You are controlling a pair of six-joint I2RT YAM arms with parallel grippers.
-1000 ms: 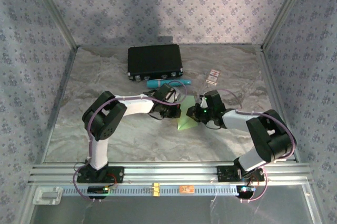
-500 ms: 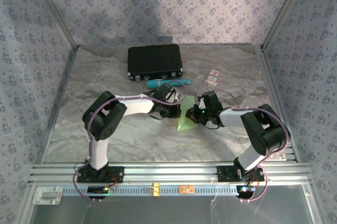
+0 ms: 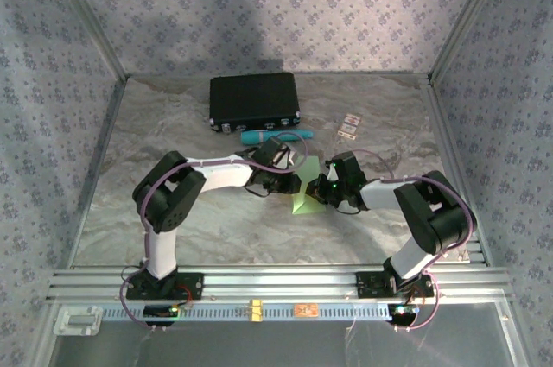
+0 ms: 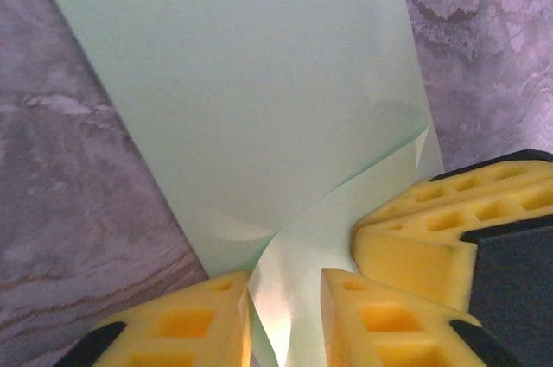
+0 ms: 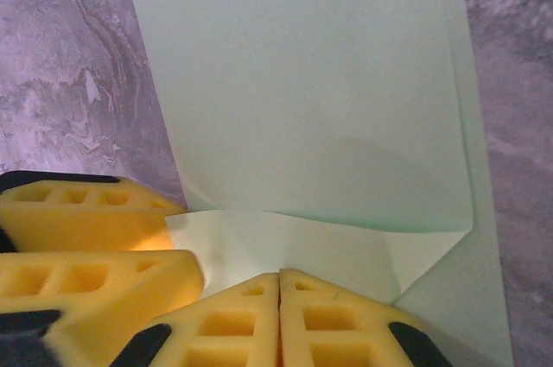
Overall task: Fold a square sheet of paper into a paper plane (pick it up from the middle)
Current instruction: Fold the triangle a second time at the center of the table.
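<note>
The pale green square sheet of paper (image 3: pixel 304 203), folded into layers, lies as a long strip between my two grippers at the table's middle. My left gripper (image 3: pixel 292 184) is at its left edge. In the left wrist view its yellow jaws (image 4: pixel 287 285) stand slightly apart, and a curled edge of the sheet (image 4: pixel 259 82) runs through the gap. My right gripper (image 3: pixel 322 189) is at the paper's right side. In the right wrist view it (image 5: pixel 279 279) is pressed shut on a folded flap of the sheet (image 5: pixel 302 108). The left gripper's fingers (image 5: pixel 86 211) show just left of it.
A black case (image 3: pixel 254 101) lies at the back, with a teal tube (image 3: pixel 276 136) in front of it. Two small cards (image 3: pixel 349 127) lie to the right of the tube. The marbled table (image 3: pixel 173 211) is walled in by patterned panels on three sides.
My left gripper's jaws have parted from shut to a small gap around the paper's edge. The right arm's elbow has swung slightly left; the right gripper stays shut on the paper.
</note>
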